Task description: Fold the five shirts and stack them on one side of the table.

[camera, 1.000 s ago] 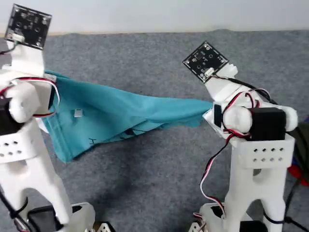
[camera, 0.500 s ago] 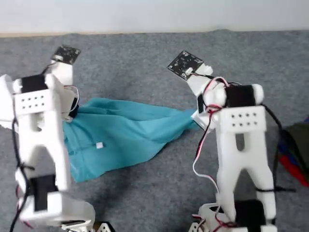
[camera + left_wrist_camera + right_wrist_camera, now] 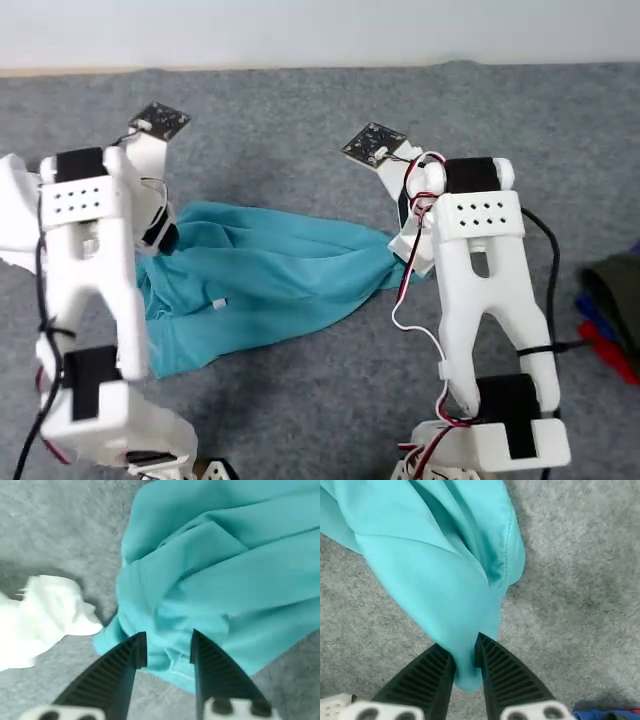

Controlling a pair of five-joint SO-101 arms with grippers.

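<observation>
We lose both ends of the crumpled teal fabric shirt (image 3: pixel 270 280) beneath the white plastic left arm (image 3: pixel 90 250) and right arm (image 3: pixel 480 260).

readable text: none in any view
white tag (image 3: pixel 215 303): sits on the teal shirt (image 3: pixel 290 275), too small to make out any print
shirt cloth: plain where it shows, no legible lettering

— Where does the shirt (image 3: pixel 270 285) lie?
— On the table (image 3: pixel 300 120), mid-scene, stretched left to right between the two arms. The left gripper (image 3: pixel 167 647) is at its left end; its right end is pinched in the right gripper (image 3: pixel 465 662).
— And around it?
— A crumpled cloth (image 3: pixel 45 612) lies just left of it, at the left edge. A heap of garments (image 3: pixel 612 290) sits well apart, at the right edge.
</observation>
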